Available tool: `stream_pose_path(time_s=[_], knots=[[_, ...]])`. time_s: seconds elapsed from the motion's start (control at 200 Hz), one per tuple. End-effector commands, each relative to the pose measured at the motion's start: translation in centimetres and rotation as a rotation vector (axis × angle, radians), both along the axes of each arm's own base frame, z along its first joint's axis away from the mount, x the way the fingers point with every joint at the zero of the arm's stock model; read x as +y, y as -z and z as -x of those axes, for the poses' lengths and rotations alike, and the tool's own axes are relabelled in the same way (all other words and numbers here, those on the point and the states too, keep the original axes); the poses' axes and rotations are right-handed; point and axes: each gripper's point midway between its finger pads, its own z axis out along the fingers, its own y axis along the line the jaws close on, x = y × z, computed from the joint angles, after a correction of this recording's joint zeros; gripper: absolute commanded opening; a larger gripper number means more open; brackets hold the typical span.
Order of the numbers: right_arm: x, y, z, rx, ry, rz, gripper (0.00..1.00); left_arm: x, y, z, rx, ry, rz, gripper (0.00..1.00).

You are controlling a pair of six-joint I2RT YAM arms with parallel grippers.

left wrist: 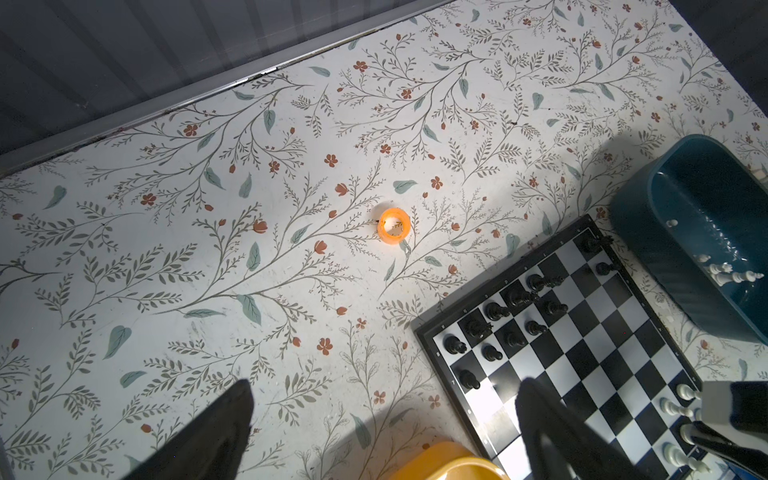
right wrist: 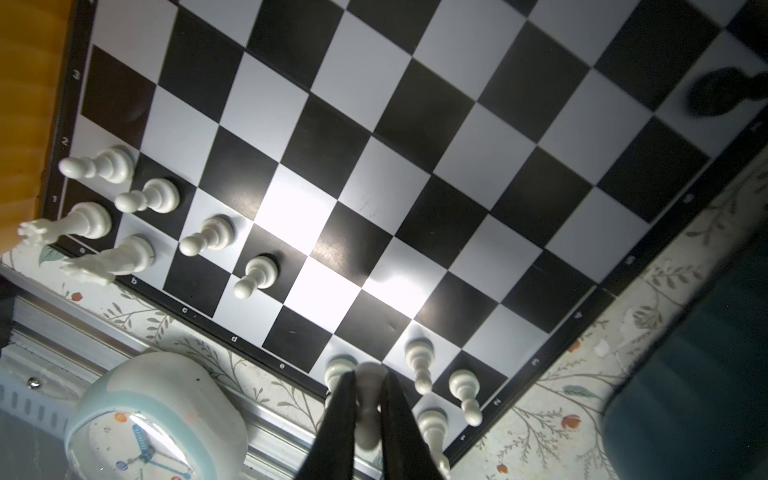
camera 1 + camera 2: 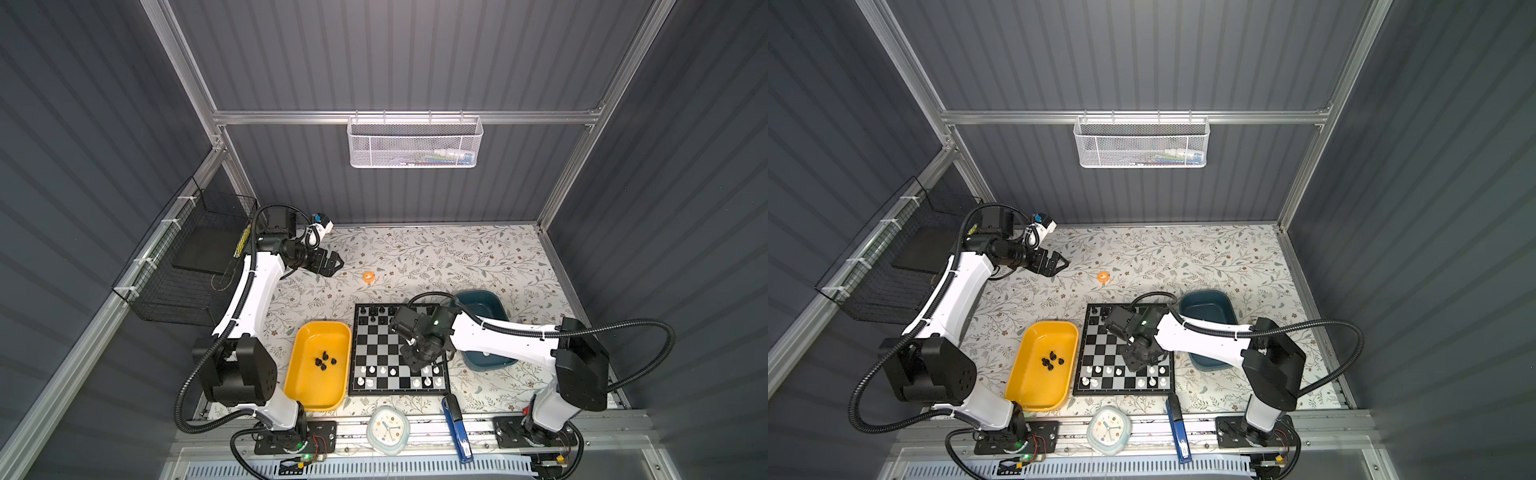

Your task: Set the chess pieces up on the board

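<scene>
The black and grey board (image 3: 376, 345) lies flat by the middle of the counter's (image 3: 457, 257) front edge. Small black pieces (image 3: 374, 311) stand on its far rows, white pieces (image 3: 372, 369) on its near rows. The right claw (image 2: 369, 376) pinches one white piece (image 2: 368, 428) at the near rows.

— What sits on the floral cloth (image 3: 457, 257)?
— A yellow tray (image 3: 309, 390) to the left, a teal tray (image 3: 482, 309) to the right, and a small orange ring (image 3: 368, 276) lying flat farther back
— And along the front edge?
— A pale clock (image 3: 387, 428) face up, with a blue stapler (image 3: 457, 432) near it; a white mesh basket (image 3: 415, 143) hangs on the back rail, a black wire basket (image 3: 183, 266) on the left rail
</scene>
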Motion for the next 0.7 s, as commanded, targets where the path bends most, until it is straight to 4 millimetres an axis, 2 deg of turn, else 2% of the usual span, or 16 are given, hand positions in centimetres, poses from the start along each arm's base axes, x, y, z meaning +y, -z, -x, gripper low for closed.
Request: stream_pose_path(time_s=[0.0, 0.18, 0.34, 0.695], knots=[[-0.2, 1.2, 0.4, 0.018, 0.018, 0.027, 0.15, -0.5, -1.0, 0.7, -0.007, 0.004, 0.028, 0.99], [-0.3, 2.2, 0.5, 0.028, 0.028, 0.051, 0.16, -0.5, -0.9, 0.7, -0.008, 0.004, 0.025, 0.99], [-0.3, 2.4, 0.1, 0.013, 0.041, 0.058, 0.16, -0.4, -0.8, 0.7, -0.006, 0.003, 0.023, 1.00], [0.1, 3.2, 0.7, 0.042, 0.061, 0.047, 0.16, -0.4, -0.7, 0.8, -0.008, 0.002, 0.022, 0.99]])
